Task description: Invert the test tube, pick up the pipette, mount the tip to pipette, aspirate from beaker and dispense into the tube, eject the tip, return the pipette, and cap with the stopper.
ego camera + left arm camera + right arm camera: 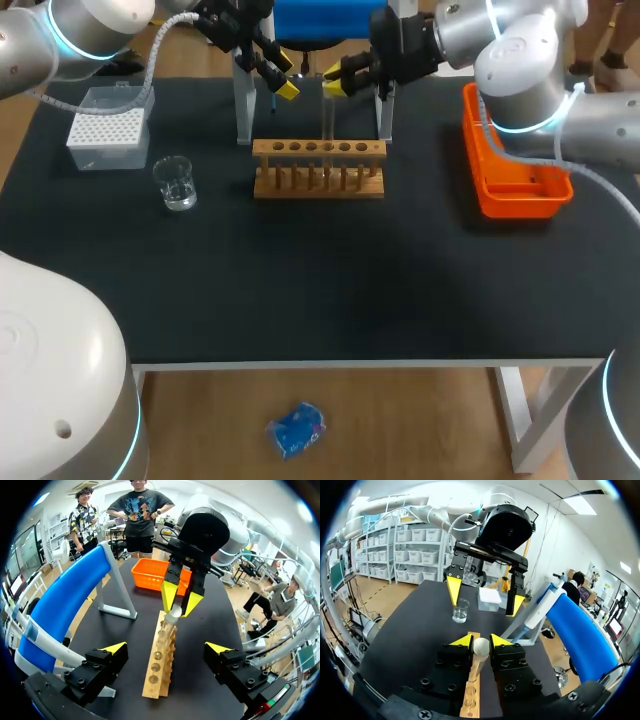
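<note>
Glass test tube (481, 646) between right jaws

The head view looks down from above and behind onto the whole table (320, 300). Each wrist view sits close behind its own gripper, the left gripper (167, 649) and right gripper (481, 641) facing one another along the wooden rack (318, 186). All three views share that rack and the test tube (328, 120).

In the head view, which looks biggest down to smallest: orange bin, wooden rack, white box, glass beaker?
1. orange bin
2. wooden rack and white box: they look about alike, so I won't rank them
3. glass beaker, smallest
</note>
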### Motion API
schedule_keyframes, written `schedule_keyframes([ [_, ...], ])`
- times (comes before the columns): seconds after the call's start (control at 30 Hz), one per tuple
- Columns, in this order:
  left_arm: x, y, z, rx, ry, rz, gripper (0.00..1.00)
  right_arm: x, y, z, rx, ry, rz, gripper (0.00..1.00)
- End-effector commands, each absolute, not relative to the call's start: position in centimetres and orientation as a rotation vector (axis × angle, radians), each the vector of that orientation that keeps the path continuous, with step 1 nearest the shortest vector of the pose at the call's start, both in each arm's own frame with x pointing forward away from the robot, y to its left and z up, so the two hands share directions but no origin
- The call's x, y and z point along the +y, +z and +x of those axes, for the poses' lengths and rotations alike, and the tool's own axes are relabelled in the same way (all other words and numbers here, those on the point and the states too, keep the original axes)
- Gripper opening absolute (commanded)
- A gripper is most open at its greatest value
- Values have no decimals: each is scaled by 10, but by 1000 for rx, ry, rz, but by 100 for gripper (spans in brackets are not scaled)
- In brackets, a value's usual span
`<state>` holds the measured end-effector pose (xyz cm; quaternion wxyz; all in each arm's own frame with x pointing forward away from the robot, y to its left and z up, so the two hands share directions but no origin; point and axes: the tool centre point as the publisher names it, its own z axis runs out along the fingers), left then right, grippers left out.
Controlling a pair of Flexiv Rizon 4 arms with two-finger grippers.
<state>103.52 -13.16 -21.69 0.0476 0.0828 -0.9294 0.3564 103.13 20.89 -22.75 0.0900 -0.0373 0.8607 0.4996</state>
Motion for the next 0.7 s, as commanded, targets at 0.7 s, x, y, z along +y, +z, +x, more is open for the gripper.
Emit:
schedule_keyframes([
  [0.7,-131,-215,1036,-2833,1079,252,100,208,-238,1029,2579,1494,-90,0],
])
